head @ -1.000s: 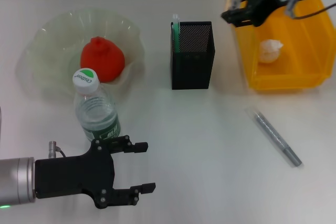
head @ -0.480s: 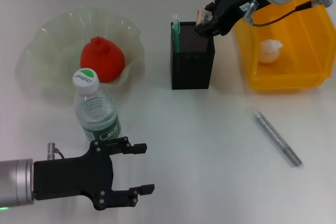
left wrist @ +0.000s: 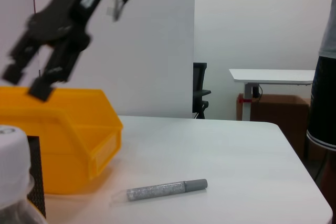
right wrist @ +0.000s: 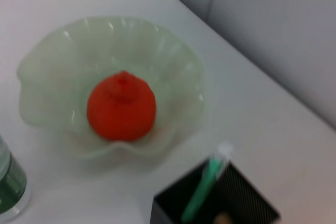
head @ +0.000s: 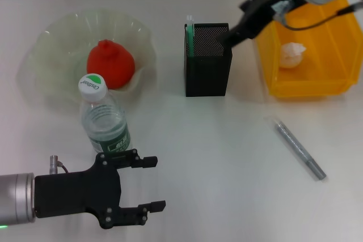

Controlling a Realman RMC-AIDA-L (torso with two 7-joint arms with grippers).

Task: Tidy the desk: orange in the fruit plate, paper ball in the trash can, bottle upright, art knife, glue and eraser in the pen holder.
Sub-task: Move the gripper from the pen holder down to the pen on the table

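Right gripper (head: 226,39) tip hard to make out in head view: dark fingers merge w/ the black mesh at the pen holder (head: 207,59) rim, far-right corner of its mouth; can't tell from there if anything is held. In left wrist view the same gripper (left wrist: 25,81) seen farther off, jaws parted, nothing visible between them. Inside pen holder: green-bodied stick w/ pale cap, leaning in the left corner (right wrist: 206,184); small beige blob low at the frame edge in right wrist view, too blurred to name.

Fruit plate (head: 54,38), far-left part of desk (head: 193,157), holds the orange (head: 110,63). Trash can (head: 334,66), far-right corner, cut off by the frame edge, holds the paper ball (head: 292,54). Bottle (head: 103,118) upright, just in front of the plate, base partly hidden by left gripper (head: 152,183). That one parked near front-left edge, jaws wide apart, empty.

Silver-grey art knife (head: 299,148) lying flat on bare desk, front-right, apart from everything.
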